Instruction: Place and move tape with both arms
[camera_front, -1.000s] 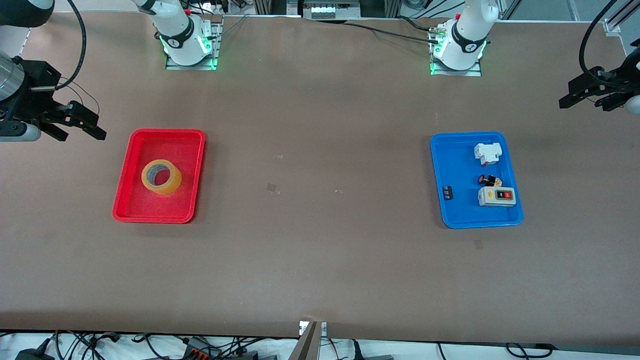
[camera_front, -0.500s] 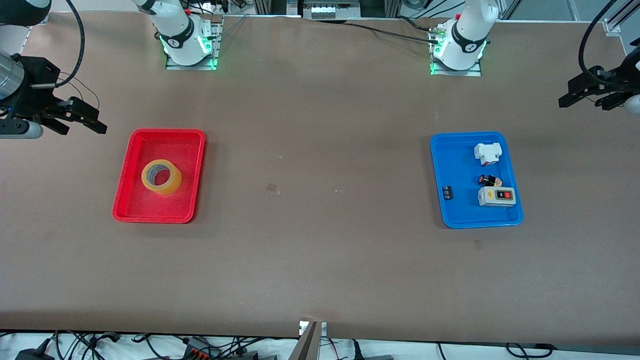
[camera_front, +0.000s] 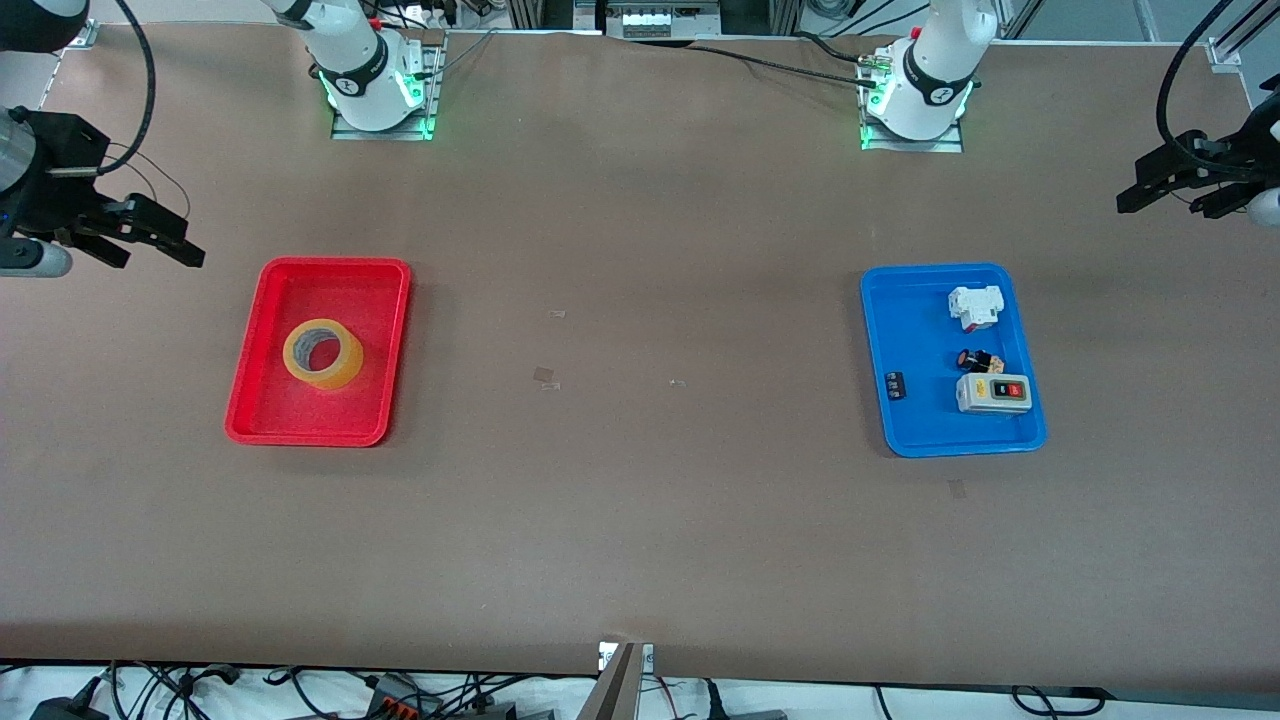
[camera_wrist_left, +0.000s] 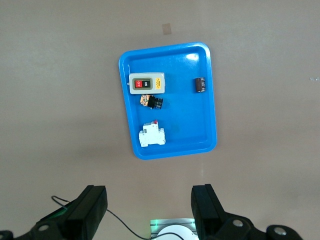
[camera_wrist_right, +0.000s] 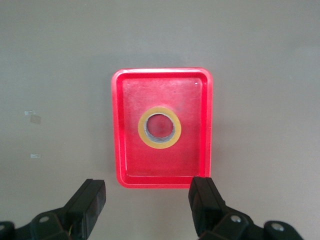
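Robotics lab: two arm bases (camera_front: 378, 95) bolted to a brown table (camera_front: 640, 520), aluminium framing and loose cables (camera_front: 300, 690) at its edges.

1. The tape (camera_front: 322, 354) is a translucent yellow ring with a wide round hole.
2. It lies flat in a red tray (camera_front: 380, 300), left of centre in the front view.
3. Its inner core looks greyish, perhaps.
4. Nothing touches it.

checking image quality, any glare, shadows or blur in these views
Front view: even light, soft shadow beside the red tray, green glow at both arm bases. Left wrist view: small glare spot on the blue tray. Right wrist view: the tape is sharp, no blur.
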